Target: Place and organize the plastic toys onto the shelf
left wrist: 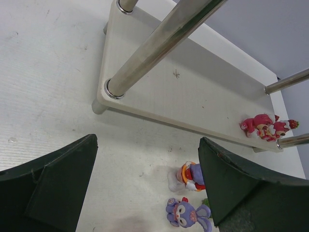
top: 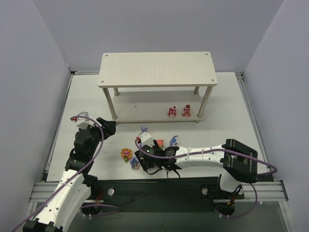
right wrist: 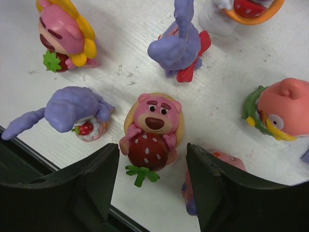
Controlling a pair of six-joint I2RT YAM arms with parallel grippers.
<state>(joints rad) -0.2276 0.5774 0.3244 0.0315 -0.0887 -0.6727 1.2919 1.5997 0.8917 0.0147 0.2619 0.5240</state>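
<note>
From above, two red toys stand on the lower tier of the shelf; the rest cluster on the table around the right gripper. In its wrist view the left gripper gapes empty near the shelf. The right wrist view shows jaws apart flanking a pink bear, not touching it. This looks like a pick, needing closure, then a lift.

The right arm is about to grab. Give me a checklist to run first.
Pink strawberry bear centred in the right tool: ok.
Jaws shut on the bear: not ok, they stand open around it.
Neighbours clear of the tool: not ok, a pink toy sits partly hidden behind it.
Room on the shelf, lower tier: ok, only two red toys at one end.
Left tool open, off the cluster: ok.
</note>
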